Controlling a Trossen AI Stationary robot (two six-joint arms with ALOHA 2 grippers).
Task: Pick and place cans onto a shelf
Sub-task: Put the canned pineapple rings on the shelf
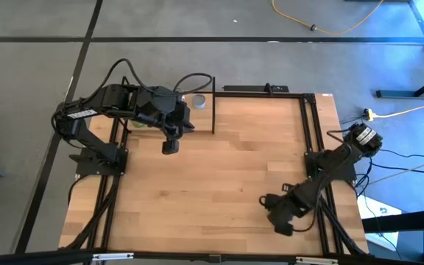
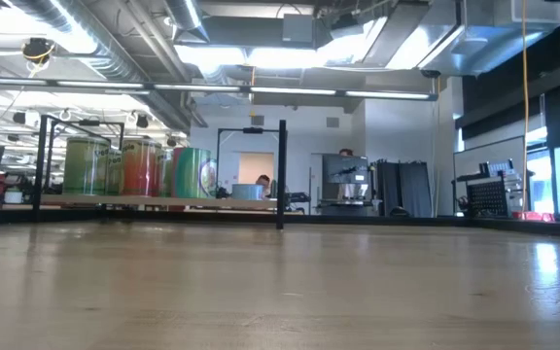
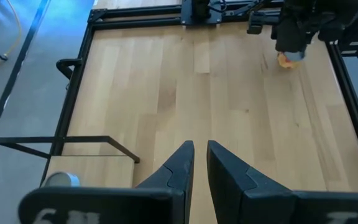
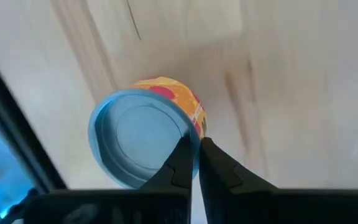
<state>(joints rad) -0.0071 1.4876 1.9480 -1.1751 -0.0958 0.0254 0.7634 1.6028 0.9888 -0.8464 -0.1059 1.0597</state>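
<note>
While the right gripper (image 4: 195,163) pinches, with fingers nearly together, the rim of a red-orange can (image 4: 146,135) standing upright, axis vertical, light blue top up, at the table's (image 1: 219,177) near right, the left gripper (image 3: 197,169), jaws narrow and empty, hovers beside the shelf (image 1: 210,103) at the far left, where other cans (image 2: 139,167) stand upright.

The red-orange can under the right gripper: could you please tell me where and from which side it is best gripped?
Probably by its rim, one finger inside and one outside, coming straight down from above. The red-orange can stands upright on the table, light blue top facing up and clear space around it. The right gripper already pinches its rim, fingers nearly together.
</note>
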